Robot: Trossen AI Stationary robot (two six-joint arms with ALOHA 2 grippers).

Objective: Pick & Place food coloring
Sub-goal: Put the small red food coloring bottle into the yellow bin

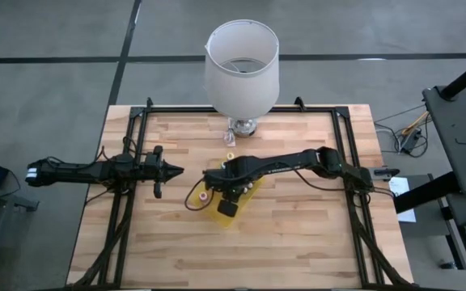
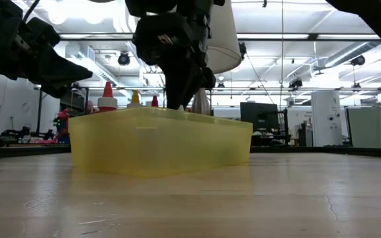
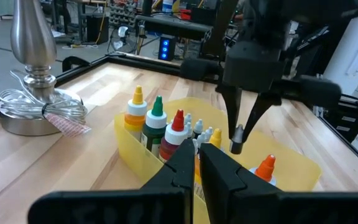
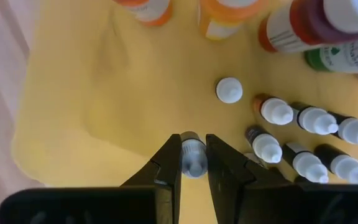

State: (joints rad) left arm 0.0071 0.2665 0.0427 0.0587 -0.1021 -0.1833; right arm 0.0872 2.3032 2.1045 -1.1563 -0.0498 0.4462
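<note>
Food coloring bottle (image 4: 192, 157) sits pinched in our right gripper (image 4: 193, 163) just above the yellow tray (image 4: 73, 93); about six small bottles already stand inside. Our left gripper (image 3: 192, 163) waits beside the tray, fingers pressed together.
</note>
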